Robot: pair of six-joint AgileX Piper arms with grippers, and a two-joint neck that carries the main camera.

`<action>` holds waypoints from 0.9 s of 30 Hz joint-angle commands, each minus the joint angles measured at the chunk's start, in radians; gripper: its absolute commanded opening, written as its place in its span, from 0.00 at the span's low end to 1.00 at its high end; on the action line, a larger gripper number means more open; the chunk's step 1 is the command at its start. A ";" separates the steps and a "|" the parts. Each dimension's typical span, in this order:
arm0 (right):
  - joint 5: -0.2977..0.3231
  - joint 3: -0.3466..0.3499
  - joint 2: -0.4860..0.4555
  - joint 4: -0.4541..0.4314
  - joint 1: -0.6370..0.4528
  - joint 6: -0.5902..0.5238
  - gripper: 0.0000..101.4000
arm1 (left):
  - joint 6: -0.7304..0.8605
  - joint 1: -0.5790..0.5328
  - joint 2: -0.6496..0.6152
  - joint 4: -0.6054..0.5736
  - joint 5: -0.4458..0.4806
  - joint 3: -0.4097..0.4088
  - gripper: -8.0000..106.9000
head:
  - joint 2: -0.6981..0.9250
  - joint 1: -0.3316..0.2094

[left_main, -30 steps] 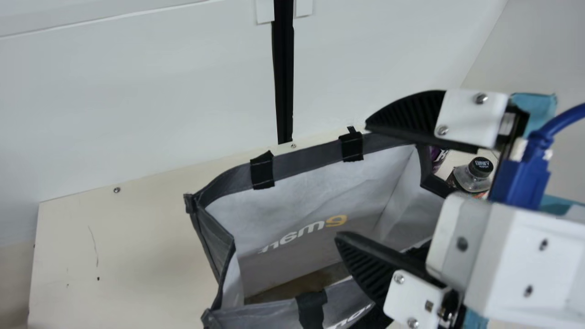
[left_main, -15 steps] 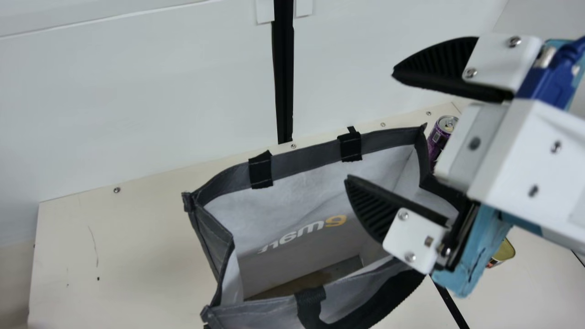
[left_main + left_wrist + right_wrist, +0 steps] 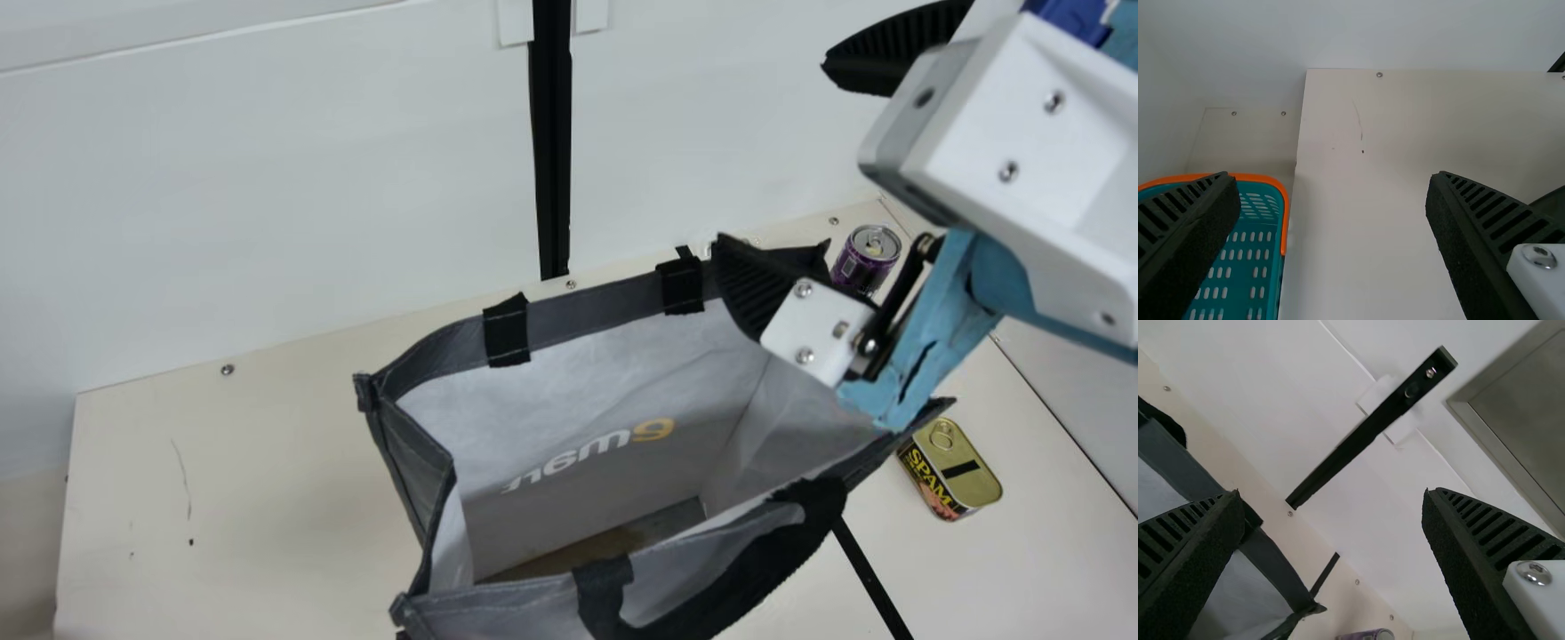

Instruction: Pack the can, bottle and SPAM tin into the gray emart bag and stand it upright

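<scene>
Gray emart bag standing upright on desk, mouth gaping. Right end effector hovering around bag's far right corner, fingers spread wide, holding nothing. Left end effector hanging above desk, likewise wide apart, holding nothing. Purple can standing just right of bag's far corner; SPAM tin resting pull-ring up, right of bag, nearer.

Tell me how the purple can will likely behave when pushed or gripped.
The purple can stands upright, so a push near its top could tip it. Once down, its round sides would probably let it roll. Its smooth metal looks stiff but perhaps slippery.
</scene>
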 commanded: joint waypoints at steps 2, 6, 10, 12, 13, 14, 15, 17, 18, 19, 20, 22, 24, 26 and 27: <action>0.000 -0.005 0.017 0.032 -0.085 -0.013 0.94 | 0.000 0.000 0.000 0.000 0.000 0.000 0.85 | -0.002 -0.023; 0.000 -0.014 0.039 0.066 -0.156 -0.029 0.94 | 0.000 0.000 0.000 0.000 0.000 0.000 0.85 | -0.002 -0.023; 0.000 -0.018 0.058 0.095 -0.220 -0.045 0.94 | 0.000 0.000 0.000 0.000 0.000 0.000 0.85 | -0.002 -0.023; 0.000 -0.021 0.068 0.107 -0.248 -0.052 0.94 | 0.000 0.000 0.000 0.000 0.000 0.000 0.85 | -0.002 -0.023; 0.000 -0.021 0.072 0.114 -0.262 -0.056 0.94 | 0.000 0.000 0.000 0.000 0.000 0.000 0.85 | -0.002 -0.023; 0.000 -0.022 0.076 0.117 -0.271 -0.056 0.94 | 0.000 0.000 0.000 0.000 0.000 0.000 0.85 | -0.002 -0.023; 0.000 -0.020 0.080 0.123 -0.285 -0.060 0.94 | 0.000 0.000 0.000 0.000 0.000 0.000 0.85 | -0.002 -0.023; 0.000 -0.018 0.086 0.131 -0.307 -0.063 0.94 | 0.000 0.000 0.000 0.000 0.000 0.000 0.85 | -0.002 -0.023; 0.000 -0.017 0.089 0.135 -0.318 -0.065 0.94 | 0.000 0.000 0.000 0.000 0.000 0.000 0.85 | -0.002 -0.023; 0.000 -0.015 0.092 0.138 -0.328 -0.067 0.94 | 0.000 0.000 0.000 0.000 0.000 0.000 0.85 | -0.002 -0.023; 0.000 -0.012 0.094 0.141 -0.339 -0.069 0.94 | 0.000 0.000 0.000 0.000 0.000 0.000 0.85 | -0.002 -0.023; 0.000 -0.007 0.099 0.144 -0.357 -0.072 0.94 | 0.000 0.000 0.000 0.000 0.000 0.000 0.85 | -0.002 -0.023; 0.000 0.000 0.101 0.147 -0.375 -0.076 0.94 | 0.000 0.000 0.000 0.000 0.000 0.000 0.85 | -0.002 -0.023; 0.000 0.007 0.105 0.148 -0.391 -0.078 0.94 | 0.000 0.000 0.000 0.000 0.000 0.000 0.85 | -0.002 -0.023; 0.000 0.011 0.106 0.148 -0.398 -0.079 0.94 | 0.000 0.000 0.000 0.000 0.000 0.000 0.85 | -0.002 -0.023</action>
